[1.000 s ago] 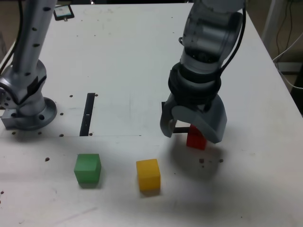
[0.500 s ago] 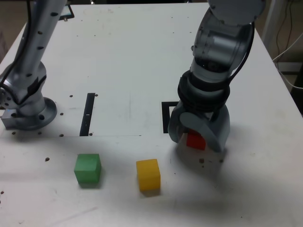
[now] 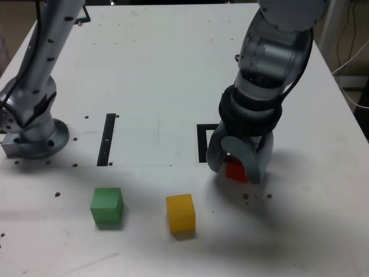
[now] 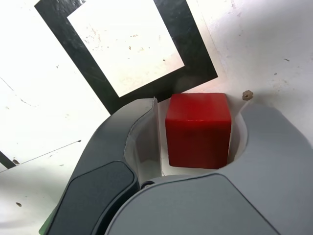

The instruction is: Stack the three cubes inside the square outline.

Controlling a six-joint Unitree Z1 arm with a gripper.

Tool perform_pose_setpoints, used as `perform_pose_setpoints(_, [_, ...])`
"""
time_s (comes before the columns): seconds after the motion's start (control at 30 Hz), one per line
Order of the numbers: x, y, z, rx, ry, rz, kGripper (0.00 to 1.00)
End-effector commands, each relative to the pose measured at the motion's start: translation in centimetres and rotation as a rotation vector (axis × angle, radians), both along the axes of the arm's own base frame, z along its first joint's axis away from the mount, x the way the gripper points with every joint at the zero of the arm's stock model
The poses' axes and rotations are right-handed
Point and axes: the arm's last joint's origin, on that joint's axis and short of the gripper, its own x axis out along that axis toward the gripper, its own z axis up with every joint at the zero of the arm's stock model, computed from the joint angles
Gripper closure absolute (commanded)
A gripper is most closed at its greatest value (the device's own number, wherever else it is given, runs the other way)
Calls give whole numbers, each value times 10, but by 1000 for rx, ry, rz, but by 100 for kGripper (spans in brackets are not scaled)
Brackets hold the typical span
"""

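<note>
The red cube (image 3: pixel 235 171) rests on the white table beside the black square outline (image 3: pixel 203 144), on the side nearer the exterior camera. My gripper (image 3: pixel 235 169) is lowered over it with one finger on each side. In the wrist view the red cube (image 4: pixel 198 129) sits between the grey fingers (image 4: pixel 139 127) of the gripper (image 4: pixel 198 115). The jaws are drawn in close, with a thin gap on one side. The cube's edge lies against the outline's black band (image 4: pixel 195 49); the white centre holds nothing. The yellow cube (image 3: pixel 180 213) and green cube (image 3: pixel 106 205) stand apart near the front edge.
A thin black strip (image 3: pixel 107 139) lies on the table at the exterior view's left of the outline. The arm's metal base (image 3: pixel 31 130) stands at the far left. A cable hangs off the table's right side. Small dark specks dot the table around the cubes.
The gripper has come down over the red cube and its fingers have drawn in from wide apart to close around it. None of the cubes has moved.
</note>
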Motion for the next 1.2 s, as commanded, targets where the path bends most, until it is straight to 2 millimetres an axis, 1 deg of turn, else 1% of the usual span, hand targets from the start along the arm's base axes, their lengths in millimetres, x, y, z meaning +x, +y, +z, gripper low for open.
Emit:
perform_pose_setpoints(0.0, [1, 0, -2, -3, 6, 2, 58])
perform_pose_setpoints(0.13, [3, 0, -1, -9, 0, 3, 69])
perform_pose_setpoints(0.23, [2, 0, 0, -13, -3, 3, 72])
perform_pose_setpoints(0.33, [0, 2, 4, -16, -8, 9, 73])
perform_pose_setpoints(0.43, [-7, 9, 13, -11, -17, 38, 73])
perform_pose_setpoints(0.57, [-21, 26, 20, -12, -26, 107, 73])
perform_pose_setpoints(0.77, [-38, 50, 23, -37, -60, 188, 72])
perform_pose_setpoints(0.9, [-40, 60, 23, -51, -62, 232, 72])
perform_pose_setpoints(1.17, [-31, 79, 20, -55, -81, 298, 72])
